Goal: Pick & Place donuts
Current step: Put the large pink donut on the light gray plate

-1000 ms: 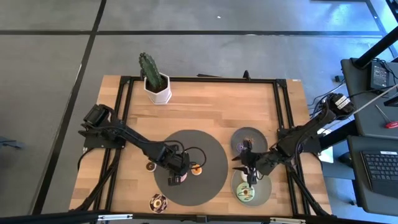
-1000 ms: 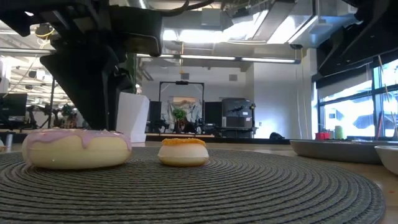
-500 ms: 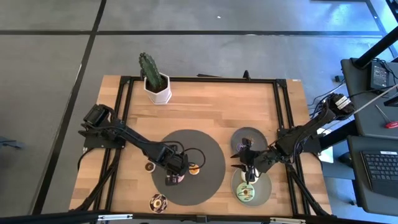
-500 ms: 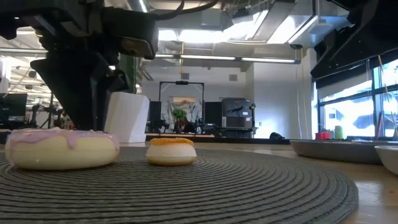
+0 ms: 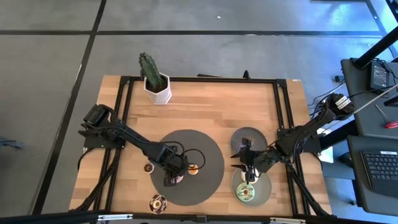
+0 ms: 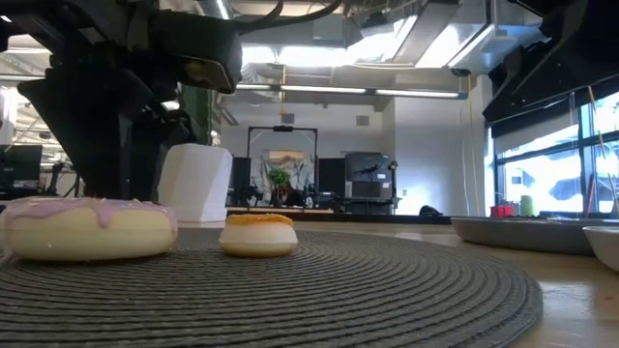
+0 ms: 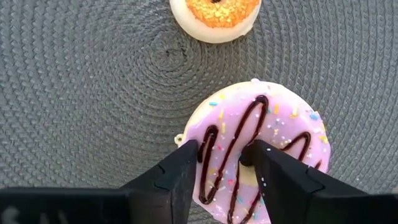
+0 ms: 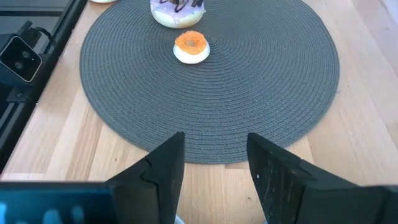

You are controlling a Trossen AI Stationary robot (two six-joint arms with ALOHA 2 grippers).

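Observation:
A pink-iced donut [image 7: 283,134] with chocolate drizzle and sprinkles lies flat on the dark woven mat [image 5: 208,149]. My left gripper [image 7: 221,149] comes down on it from above and straddles its ring. An orange mini donut [image 7: 214,15] rests on the mat just beyond it. In the low view both the pink donut [image 6: 87,227] and the orange mini donut [image 6: 256,234] sit flat on the mat. My right gripper [image 5: 247,169] is open and holds nothing, hovering over two grey plates. A pale green donut [image 5: 247,194] lies on the near plate. My left gripper straddles one side of the pink donut's ring [image 7: 225,134]. One finger [image 7: 264,158] stands in the hole and the other finger [image 7: 181,163] against the outer edge. The fingers point down from above. The donut's underside [image 6: 87,253] rests on the mat.
A brown mini donut [image 5: 149,167] lies on the wood left of the mat, and a chocolate-sprinkled donut [image 5: 158,202] near the table's near edge. A purple mini donut [image 5: 240,147] sits on the far plate [image 5: 254,134]. A cactus in a white pot [image 5: 155,84] stands at the far left.
My left gripper has moved a little toward the table's left with the pink donut between its fingers. The donut has stayed on the mat. The mat has slid left with it, carrying the orange mini donut along.

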